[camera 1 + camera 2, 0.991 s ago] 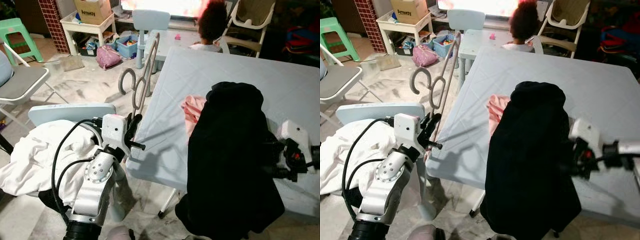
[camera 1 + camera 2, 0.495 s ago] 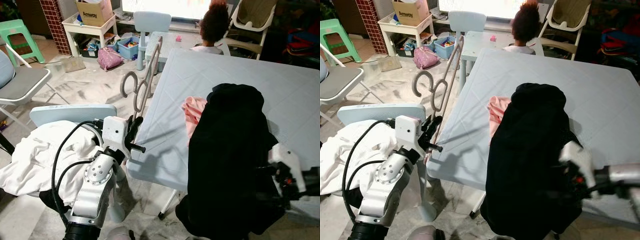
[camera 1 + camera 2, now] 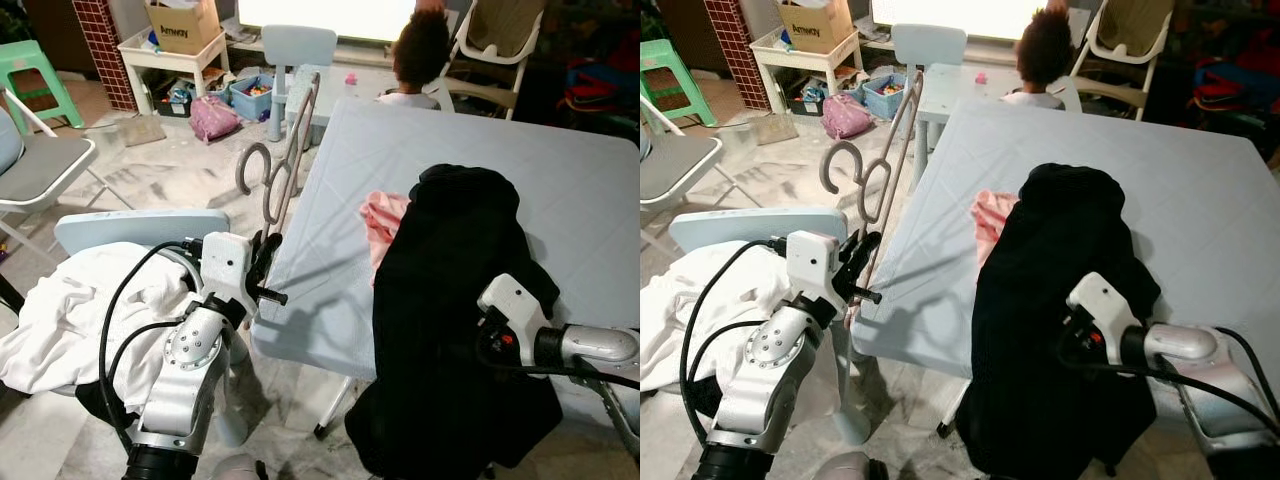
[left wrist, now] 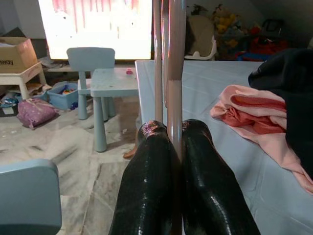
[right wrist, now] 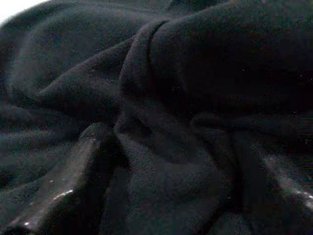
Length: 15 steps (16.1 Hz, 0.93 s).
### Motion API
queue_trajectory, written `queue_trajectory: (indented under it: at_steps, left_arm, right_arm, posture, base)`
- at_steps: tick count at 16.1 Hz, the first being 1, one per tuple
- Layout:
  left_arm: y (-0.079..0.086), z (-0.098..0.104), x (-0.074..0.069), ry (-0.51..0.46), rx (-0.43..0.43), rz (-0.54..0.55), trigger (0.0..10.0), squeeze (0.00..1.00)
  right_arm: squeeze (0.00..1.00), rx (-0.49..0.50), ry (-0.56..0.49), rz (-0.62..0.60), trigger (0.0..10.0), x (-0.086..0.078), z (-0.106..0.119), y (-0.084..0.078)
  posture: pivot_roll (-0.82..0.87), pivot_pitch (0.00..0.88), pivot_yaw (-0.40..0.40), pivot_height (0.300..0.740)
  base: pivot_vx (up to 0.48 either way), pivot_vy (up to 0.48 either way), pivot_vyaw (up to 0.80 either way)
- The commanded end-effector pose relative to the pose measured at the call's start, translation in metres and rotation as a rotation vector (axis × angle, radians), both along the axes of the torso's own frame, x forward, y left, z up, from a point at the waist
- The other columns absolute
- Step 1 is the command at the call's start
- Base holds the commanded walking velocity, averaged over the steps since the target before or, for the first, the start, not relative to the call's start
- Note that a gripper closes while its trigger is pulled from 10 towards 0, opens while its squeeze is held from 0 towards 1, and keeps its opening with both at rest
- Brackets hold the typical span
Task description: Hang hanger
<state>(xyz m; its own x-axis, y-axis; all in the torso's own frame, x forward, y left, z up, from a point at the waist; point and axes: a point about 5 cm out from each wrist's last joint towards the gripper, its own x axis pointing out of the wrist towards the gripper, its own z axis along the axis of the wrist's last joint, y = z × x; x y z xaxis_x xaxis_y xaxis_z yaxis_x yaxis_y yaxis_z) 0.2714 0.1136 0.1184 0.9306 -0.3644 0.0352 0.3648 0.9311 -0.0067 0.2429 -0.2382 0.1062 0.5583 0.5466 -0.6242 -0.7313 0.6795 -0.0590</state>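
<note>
R gripper now pressed into black garment at table front edge; finger spread: cannot tell. L gripper still clamps hangers.

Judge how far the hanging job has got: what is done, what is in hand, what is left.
Done: the left gripper has the hangers pinched and raised beside the table. In hand: the right gripper is pressed into the black garment. Left: no garment is on a hanger; nothing is hung.
</note>
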Motion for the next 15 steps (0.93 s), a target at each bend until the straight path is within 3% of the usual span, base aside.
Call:
queue_trajectory:
  at_steps: [1,5,7,9,13,15]
  left_arm:
    - [-0.006,0.004,0.001,-0.017,0.002,-0.025,10.0,0.00]
    - [-0.007,0.004,0.001,-0.018,0.003,-0.024,10.0,0.00]
    - [-0.006,0.005,0.001,-0.018,0.003,-0.019,10.0,0.00]
    - [-0.007,0.005,0.001,-0.019,0.002,-0.019,10.0,0.00]
    - [-0.006,0.005,0.000,-0.019,0.001,-0.012,10.0,0.00]
    - [-0.006,0.005,0.000,-0.020,0.002,-0.010,10.0,0.00]
  right_arm:
    - [0.00,-0.069,-0.018,-0.059,0.0,0.004,-0.008,-0.003]
    - [0.00,-0.093,-0.115,-0.203,0.0,0.024,-0.014,0.004]
    - [0.00,-0.051,-0.147,-0.323,0.0,0.034,-0.019,0.006]
    - [0.00,0.033,-0.138,-0.506,0.0,0.046,-0.021,0.000]
    - [0.00,0.109,-0.160,-0.693,0.0,0.062,-0.017,-0.012]
    - [0.00,0.162,-0.221,-0.804,0.0,0.079,-0.005,-0.018]
  posture:
    - [-0.06,0.000,-0.029,0.740]
    - [-0.05,0.000,-0.031,0.740]
    - [-0.05,0.000,-0.032,0.740]
    - [-0.05,0.000,-0.032,0.740]
    - [-0.05,0.001,-0.034,0.740]
    - [-0.04,0.002,-0.035,0.740]
  base:
    - [0.000,0.000,0.00]
    - [0.000,0.000,0.00]
    - [0.000,0.000,0.00]
    - [0.000,0.000,0.00]
    - [0.000,0.000,0.00]
    - [0.000,0.000,0.00]
